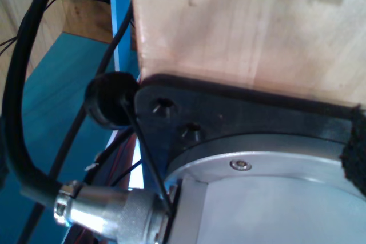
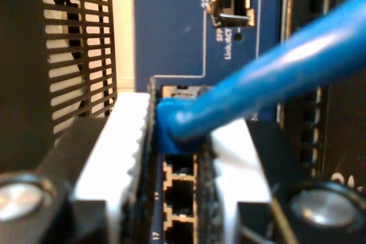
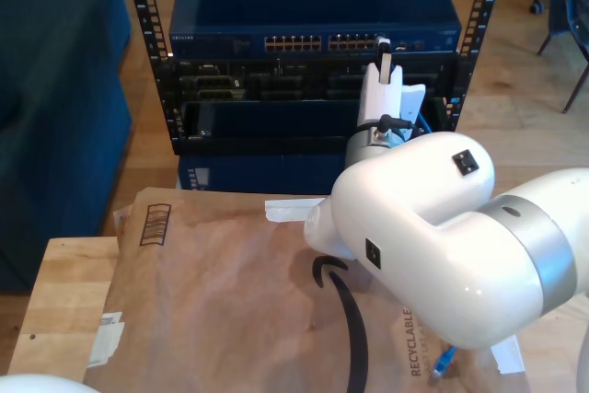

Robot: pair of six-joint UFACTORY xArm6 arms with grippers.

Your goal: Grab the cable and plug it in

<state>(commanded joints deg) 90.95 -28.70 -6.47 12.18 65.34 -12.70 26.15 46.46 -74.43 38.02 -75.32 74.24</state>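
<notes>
The cable is bright blue and runs slanting into my second gripper, whose white fingers are shut on its blue end boot. That end sits at the mouth of a port on the dark blue network switch; the plug itself is hidden. In the exterior view my second gripper reaches up to the right end of the port row on the switch. A short piece of the cable shows under the white arm at the exterior view's bottom right.
The switch sits atop a black rack with further units below. A brown paper sheet covers the wooden table. The first wrist view shows a wooden board, a black mounting plate and a thick black cable.
</notes>
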